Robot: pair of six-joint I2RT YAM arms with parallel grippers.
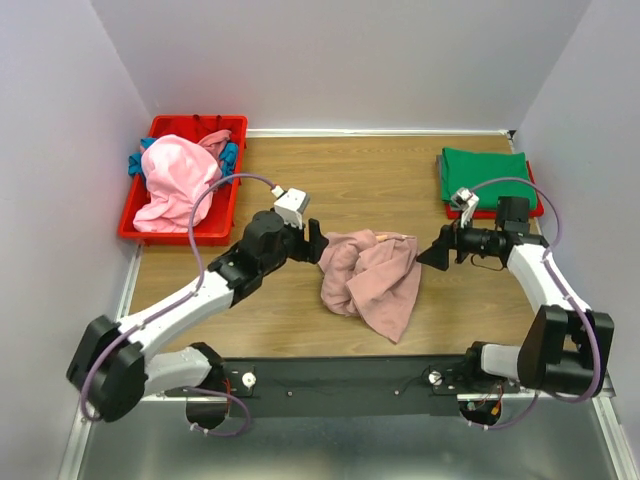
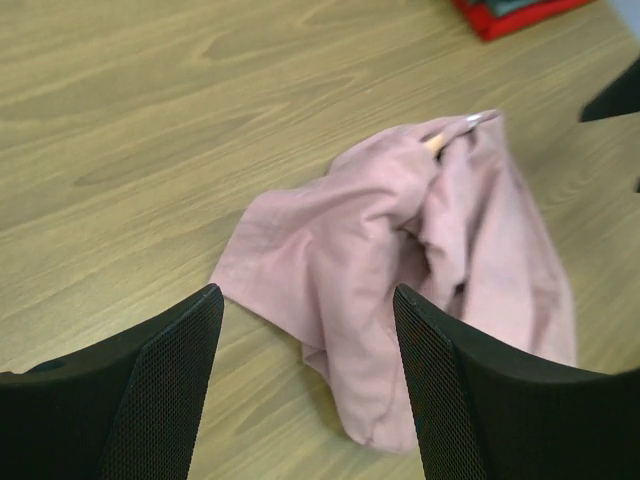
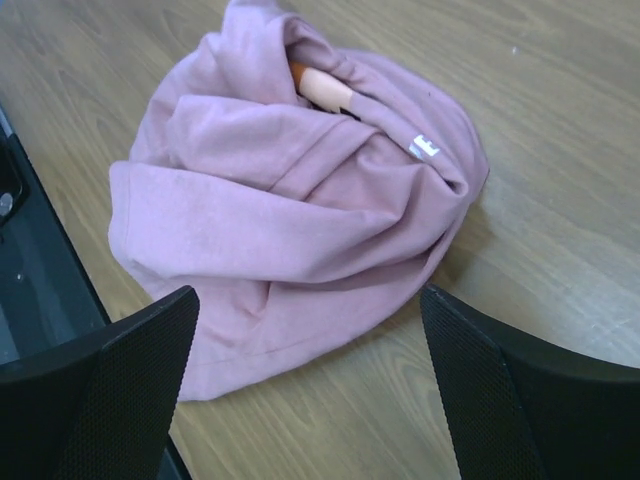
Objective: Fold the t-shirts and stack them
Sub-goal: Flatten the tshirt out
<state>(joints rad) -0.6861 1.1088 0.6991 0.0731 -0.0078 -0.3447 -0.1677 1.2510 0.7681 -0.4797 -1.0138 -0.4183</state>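
Clearly the dusty-pink t-shirt (image 1: 368, 280) lies crumpled and unfolded at the centre of the bench (image 1: 350, 165). The left tool (image 1: 318, 243) sits at its 9 o'clock and the right tool (image 1: 425, 255) at its 3 o'clock. Both have their fingers spread and grip nothing, probably flanking the heap so each can take an edge and pull it flat. A folded green t-shirt (image 1: 485, 170) at 2 o'clock marks the stack. A brighter pink t-shirt (image 1: 175, 180) fills the red bin (image 1: 150, 228) at 10 o'clock.

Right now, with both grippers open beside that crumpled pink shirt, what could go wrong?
The dusty-pink shirt lies bunched in overlapping folds, so a pinch may catch several layers. The left gripper and right gripper face each other across the heap; reaching in together, they might collide. The shirt's near corner lies close to the near edge of the table and could slide off if dragged.
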